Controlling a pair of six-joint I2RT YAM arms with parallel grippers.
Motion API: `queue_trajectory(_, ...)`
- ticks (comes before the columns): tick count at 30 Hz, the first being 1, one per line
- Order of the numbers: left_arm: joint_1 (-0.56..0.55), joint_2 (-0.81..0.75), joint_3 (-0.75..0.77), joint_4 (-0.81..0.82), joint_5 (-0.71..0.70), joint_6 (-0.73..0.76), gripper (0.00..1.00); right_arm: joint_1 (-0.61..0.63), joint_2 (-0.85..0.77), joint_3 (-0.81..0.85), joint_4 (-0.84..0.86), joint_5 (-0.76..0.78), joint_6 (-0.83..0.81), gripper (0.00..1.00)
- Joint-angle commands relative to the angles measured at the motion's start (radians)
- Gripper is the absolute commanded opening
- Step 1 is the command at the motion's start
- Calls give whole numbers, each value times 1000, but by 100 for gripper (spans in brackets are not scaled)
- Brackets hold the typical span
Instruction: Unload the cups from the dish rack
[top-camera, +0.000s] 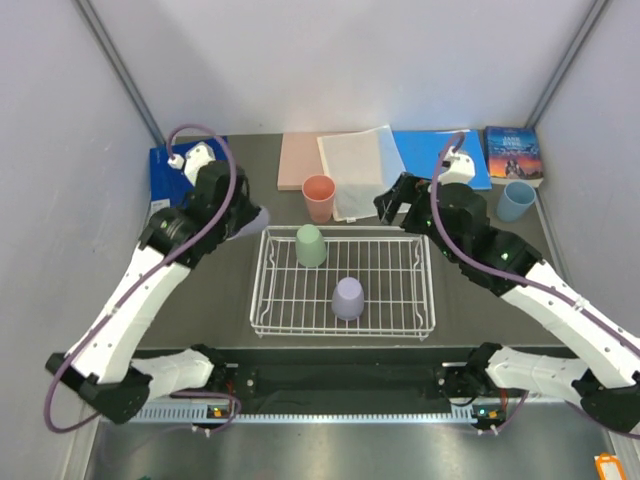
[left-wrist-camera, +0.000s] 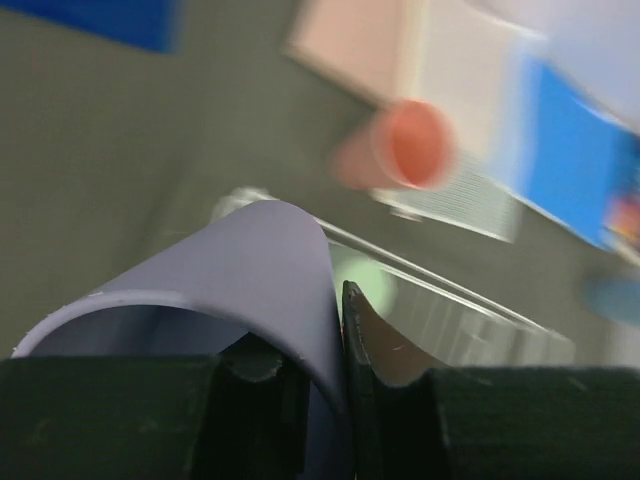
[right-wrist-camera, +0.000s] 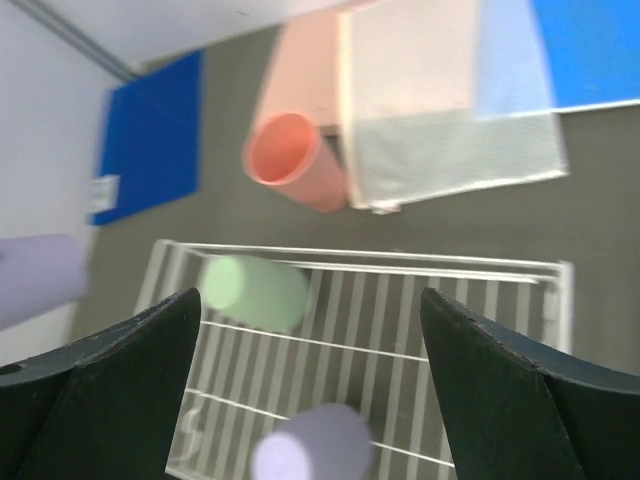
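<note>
The white wire dish rack (top-camera: 400, 290) sits mid-table. A pale green cup (top-camera: 311, 245) and a lavender cup (top-camera: 348, 298) stand upside down in it. My left gripper (top-camera: 243, 222) is shut on the wall of a second lavender cup (top-camera: 252, 218), held just beyond the rack's left rear corner; in the left wrist view one finger is inside that cup (left-wrist-camera: 230, 290), the other outside. A salmon pink cup (top-camera: 319, 197) stands upright behind the rack. A light blue cup (top-camera: 516, 200) stands at the right. My right gripper (top-camera: 391, 204) is open and empty above the rack's rear edge (right-wrist-camera: 480, 268).
Behind the rack lie a pink board (top-camera: 298, 158), a white sheet (top-camera: 360, 170), a blue folder (top-camera: 440, 155) and a book (top-camera: 513, 153). Another blue folder (top-camera: 165, 170) lies at the back left. Grey walls close in both sides.
</note>
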Motion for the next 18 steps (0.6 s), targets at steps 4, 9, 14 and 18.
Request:
queue_trajectory(4,220,163,20,-320,-305,97,0,-3,32,46,-178,161,-91,88)
queue_trajectory(9,530,179,-123,-156,-134,230,0,-3,21,43,-171,147,-121,88)
queue_trajectory(14,681,219,-240,-58,-7,263,0,-4,3,20,-144,124,-163,87)
queue_trajectory(18,738,279,-286,-4,10,263,0,-4,4,19,-139,95,-187,86)
